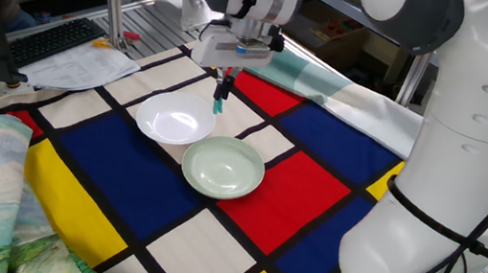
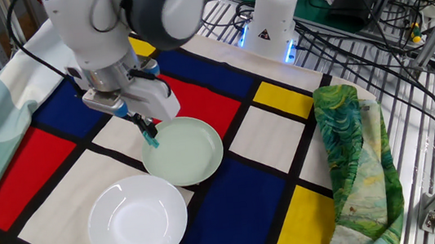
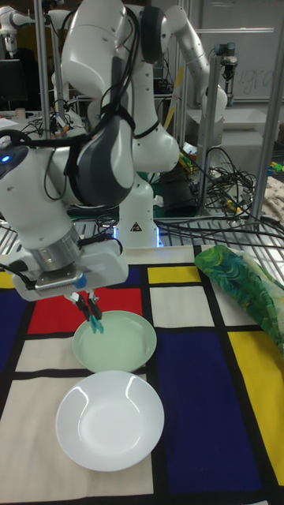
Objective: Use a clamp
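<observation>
Pincer (image 2: pixel 147 132) closed on clamp (image 2: pixel 151 139), hanging well above table; pickup done, clipping apparently not yet.

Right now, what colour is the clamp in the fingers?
Teal; the clamp shows best in the other fixed view, against the pale green bowl.

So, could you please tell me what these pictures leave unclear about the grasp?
- Small teal plastic clamp: too small in every view to tell whether its jaws are open.
- Gripper fingertips: tiny, dark, blurred in one fixed view.
</observation>
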